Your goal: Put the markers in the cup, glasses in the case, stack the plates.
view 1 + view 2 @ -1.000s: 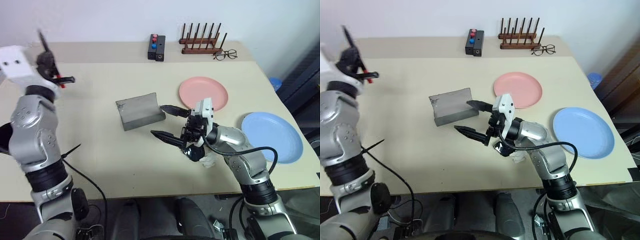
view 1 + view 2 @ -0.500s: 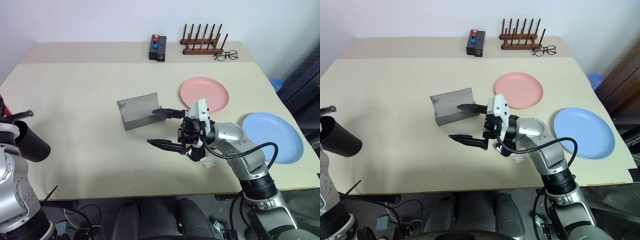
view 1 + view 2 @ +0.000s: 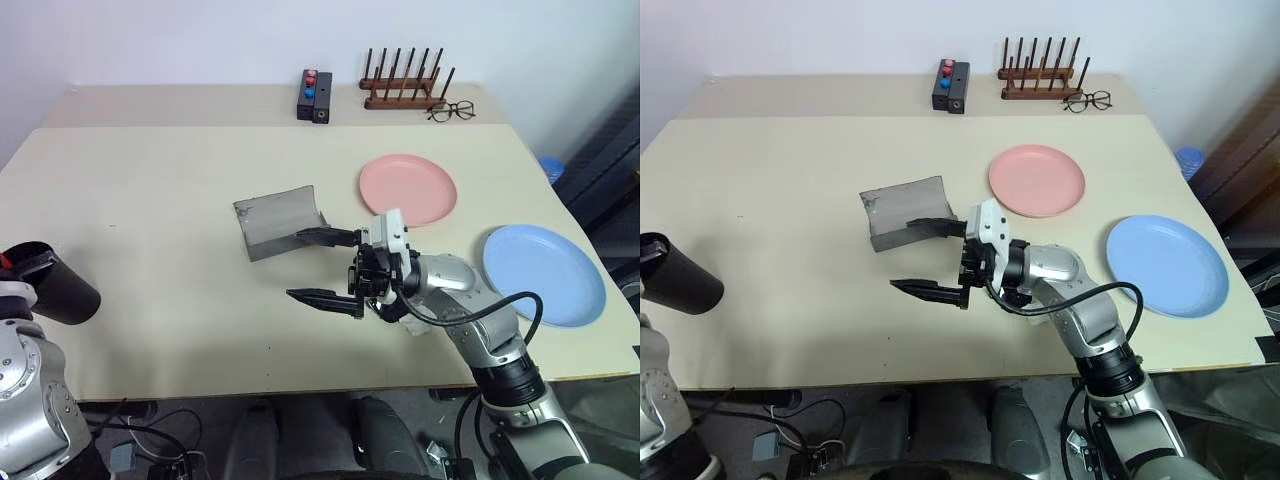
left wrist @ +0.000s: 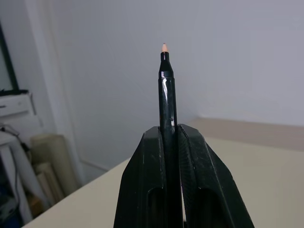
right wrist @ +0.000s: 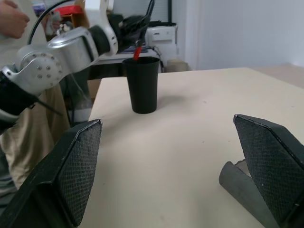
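My left gripper (image 4: 170, 128) is shut on a black marker (image 4: 166, 85) that sticks out past its fingertips. It hangs at the table's far left, beside the black cup (image 3: 55, 290). In the right wrist view the cup (image 5: 142, 84) stands upright, with a red end of the marker (image 5: 137, 52) just above its rim. My right gripper (image 3: 325, 267) is open and empty, pointing left just in front of the grey case (image 3: 280, 222). The pink plate (image 3: 408, 188) and the blue plate (image 3: 545, 274) lie apart on the right. The glasses are in view.
At the table's back edge stand a black box with red and blue buttons (image 3: 316, 94) and a wooden peg rack (image 3: 403, 90). Thin clear-lens spectacles (image 3: 452, 109) lie beside the rack. A person's hand (image 5: 12, 19) shows beyond the table's left end.
My left arm has dropped from its raised pose to the cup at the table's left edge, still gripping the marker. The right gripper has crept slightly left, still open.
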Controlling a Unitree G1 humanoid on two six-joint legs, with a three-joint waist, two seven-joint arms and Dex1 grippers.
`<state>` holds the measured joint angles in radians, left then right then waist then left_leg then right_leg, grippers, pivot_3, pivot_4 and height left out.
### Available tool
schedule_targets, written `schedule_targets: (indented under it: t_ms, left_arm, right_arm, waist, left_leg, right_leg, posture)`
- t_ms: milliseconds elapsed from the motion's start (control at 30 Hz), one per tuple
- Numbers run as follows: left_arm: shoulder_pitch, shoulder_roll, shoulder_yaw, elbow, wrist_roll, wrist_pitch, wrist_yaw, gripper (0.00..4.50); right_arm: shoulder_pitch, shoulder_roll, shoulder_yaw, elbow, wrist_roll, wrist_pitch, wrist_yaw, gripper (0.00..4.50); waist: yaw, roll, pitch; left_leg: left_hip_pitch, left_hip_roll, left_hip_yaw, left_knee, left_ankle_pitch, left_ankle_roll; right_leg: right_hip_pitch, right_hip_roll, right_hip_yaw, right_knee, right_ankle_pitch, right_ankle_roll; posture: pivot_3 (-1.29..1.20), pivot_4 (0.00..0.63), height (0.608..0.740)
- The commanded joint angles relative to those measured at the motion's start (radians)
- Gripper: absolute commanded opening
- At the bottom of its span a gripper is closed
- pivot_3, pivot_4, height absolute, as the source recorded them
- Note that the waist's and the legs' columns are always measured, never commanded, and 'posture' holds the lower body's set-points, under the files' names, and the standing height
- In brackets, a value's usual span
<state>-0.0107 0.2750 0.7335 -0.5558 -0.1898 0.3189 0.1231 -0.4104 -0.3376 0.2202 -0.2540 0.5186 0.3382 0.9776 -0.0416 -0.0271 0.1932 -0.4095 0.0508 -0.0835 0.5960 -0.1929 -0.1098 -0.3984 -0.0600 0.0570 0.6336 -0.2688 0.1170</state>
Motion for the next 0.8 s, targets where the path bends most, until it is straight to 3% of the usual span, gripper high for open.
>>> schedule_targets:
  t_ms: [33, 367, 467, 600, 800]
  left_arm:
    - [0.014, 0.002, 0.026, -0.003, 0.012, -0.045, 0.015, 0.04]
    - [0.018, -0.01, 0.001, 0.026, 0.012, -0.085, 0.032, 0.04]
    - [0.017, -0.012, -0.005, 0.028, 0.015, -0.087, 0.04, 1.18]
    - [0.017, -0.013, -0.011, 0.028, 0.017, -0.086, 0.047, 3.07]
    - [0.017, -0.016, -0.017, 0.026, 0.017, -0.083, 0.052, 3.07]
  right_arm:
    - [-0.005, 0.012, -0.016, -0.048, 0.011, -0.017, -0.013, 4.5]
    - [0.001, 0.014, -0.002, -0.055, 0.01, -0.014, -0.009, 4.5]
    - [0.002, 0.012, -0.001, -0.054, 0.008, -0.015, -0.007, 4.5]
    - [0.004, 0.009, 0.0, -0.052, 0.006, -0.016, -0.005, 4.5]
    - [0.006, 0.006, -0.001, -0.052, 0.004, -0.015, -0.003, 4.5]
  waist:
    - [0.0, 0.0, 0.0]
    - [0.0, 0.0, 0.0]
    - [0.0, 0.0, 0.0]
    - [0.0, 0.0, 0.0]
    - [0.0, 0.0, 0.0]
  left_leg:
    - [0.0, 0.0, 0.0, 0.0, 0.0, 0.0]
    - [0.0, 0.0, 0.0, 0.0, 0.0, 0.0]
    - [0.0, 0.0, 0.0, 0.0, 0.0, 0.0]
    - [0.0, 0.0, 0.0, 0.0, 0.0, 0.0]
    - [0.0, 0.0, 0.0, 0.0, 0.0, 0.0]
  right_leg:
    - [0.0, 0.0, 0.0, 0.0, 0.0, 0.0]
    - [0.0, 0.0, 0.0, 0.0, 0.0, 0.0]
    - [0.0, 0.0, 0.0, 0.0, 0.0, 0.0]
    - [0.0, 0.0, 0.0, 0.0, 0.0, 0.0]
    - [0.0, 0.0, 0.0, 0.0, 0.0, 0.0]
  posture:
    - [0.0, 0.15, 0.74]
    - [0.0, 0.15, 0.74]
    - [0.0, 0.15, 0.74]
    - [0.0, 0.15, 0.74]
    - [0.0, 0.15, 0.74]
